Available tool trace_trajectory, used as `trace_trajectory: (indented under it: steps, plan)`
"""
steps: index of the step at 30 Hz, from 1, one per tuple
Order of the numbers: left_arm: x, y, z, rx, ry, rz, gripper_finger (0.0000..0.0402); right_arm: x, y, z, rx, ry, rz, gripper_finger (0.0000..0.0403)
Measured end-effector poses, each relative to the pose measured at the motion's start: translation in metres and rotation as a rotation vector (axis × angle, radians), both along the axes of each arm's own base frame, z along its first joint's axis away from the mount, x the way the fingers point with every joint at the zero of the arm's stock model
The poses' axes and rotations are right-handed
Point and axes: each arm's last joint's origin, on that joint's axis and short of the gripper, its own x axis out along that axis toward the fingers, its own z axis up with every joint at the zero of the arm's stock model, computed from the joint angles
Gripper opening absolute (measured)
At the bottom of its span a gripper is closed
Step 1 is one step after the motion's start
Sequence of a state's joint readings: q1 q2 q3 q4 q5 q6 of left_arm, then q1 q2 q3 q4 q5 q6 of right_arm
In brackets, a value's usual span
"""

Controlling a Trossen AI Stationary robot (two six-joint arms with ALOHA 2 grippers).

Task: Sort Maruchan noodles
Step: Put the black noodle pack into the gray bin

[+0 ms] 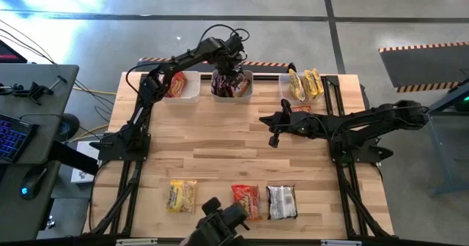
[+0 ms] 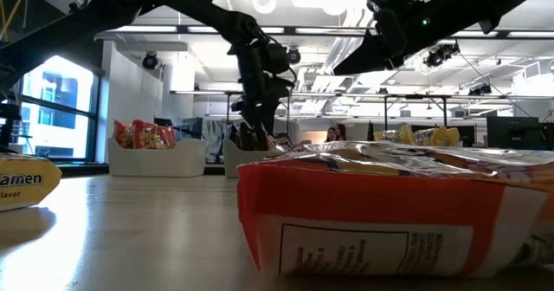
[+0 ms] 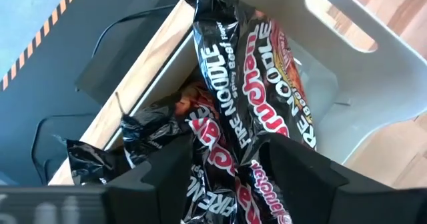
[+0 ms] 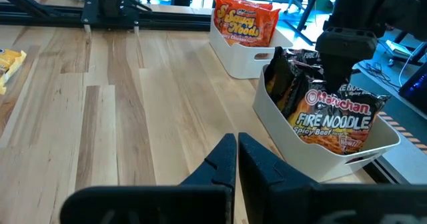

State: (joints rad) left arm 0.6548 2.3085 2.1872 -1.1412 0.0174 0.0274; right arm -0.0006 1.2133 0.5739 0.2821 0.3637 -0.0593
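Observation:
My left gripper (image 1: 231,69) (image 3: 227,184) reaches down into the middle pale bin (image 1: 250,94) at the table's far edge and is closing on a dark Fire Noodle packet (image 3: 233,84). Other dark packets (image 4: 283,84) stand in that bin. Red-orange packets (image 1: 176,85) fill the left bin, and yellow ones (image 1: 304,83) the right bin. A yellow (image 1: 182,196), a red-orange (image 1: 246,200) and a silver packet (image 1: 281,202) lie flat near the table's near edge. My right gripper (image 1: 272,127) (image 4: 237,159) is shut and hovers over the bare table, right of the middle. My left gripper has one end of the dark packet between its two fingers (image 3: 167,177). It comes from above, pointing down into the bin. The packet fills the gap between the fingers and narrows there. Its far end reaches down among the other dark packets.
Another orange packet (image 1: 300,109) lies on the table just in front of the right bin, beside my right arm. The bare wooden middle of the table (image 1: 220,140) is free. Black frame rails (image 1: 121,165) run along both side edges.

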Motion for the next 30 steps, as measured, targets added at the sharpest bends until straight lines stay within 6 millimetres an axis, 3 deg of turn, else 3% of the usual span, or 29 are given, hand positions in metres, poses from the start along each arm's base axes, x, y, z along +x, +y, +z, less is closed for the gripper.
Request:
trace_trajectory:
  steps: [14, 23, 30]
  plan:
    - [0.003, -0.0029, 0.0001, -0.089, -0.079, -0.062, 0.001, 0.0, 0.0, 0.0, 0.0, 0.0, 0.0, 0.0]
    - [-0.0004, -0.0036, -0.0006, -0.186, -0.092, 0.089, 0.0, 0.0001, 0.0001, 0.0001, 0.0, 0.0, 0.001, 0.0]
    - [-0.0039, -0.0049, 0.0051, -0.147, -0.051, 0.182, 0.0, 0.0001, 0.0, 0.0001, 0.0, 0.0, 0.0, 0.0]
